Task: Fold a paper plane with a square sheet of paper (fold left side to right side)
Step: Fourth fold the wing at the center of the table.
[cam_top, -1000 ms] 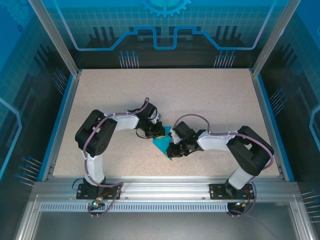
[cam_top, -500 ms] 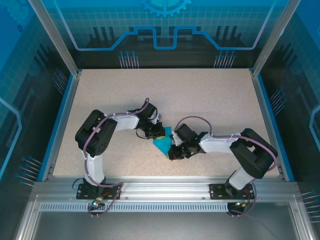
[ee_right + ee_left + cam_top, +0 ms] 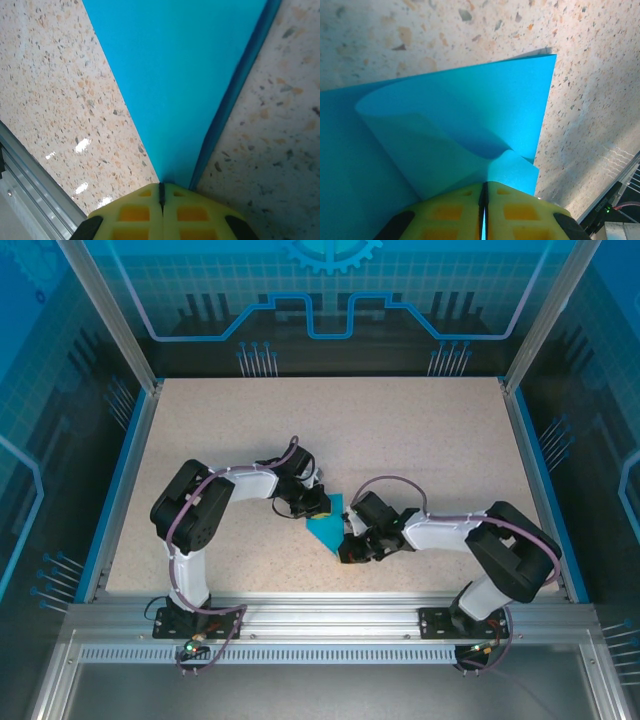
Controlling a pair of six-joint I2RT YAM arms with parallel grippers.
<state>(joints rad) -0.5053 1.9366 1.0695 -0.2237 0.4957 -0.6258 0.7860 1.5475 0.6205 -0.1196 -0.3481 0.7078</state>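
Note:
The teal-blue sheet of paper lies folded in layers at the table's middle and shows as a small pointed shape between the two grippers. My left gripper is at its far corner, shut on a curled-over flap of the paper; the yellow fingertips pinch the edge. My right gripper is at the near tip, shut on the paper's narrow point, where a second layer shows as a darker edge on the right. Both yellow pads are pressed together.
The speckled beige tabletop stretches around the paper, bounded by blue side rails and an aluminium rail at the near edge. Both arms bend inward toward the centre, their elbows near the left and right sides.
My right gripper has slid a little toward the near edge along the paper's tip, and its elbow has swung slightly right. The left gripper has stayed put, holding the paper.

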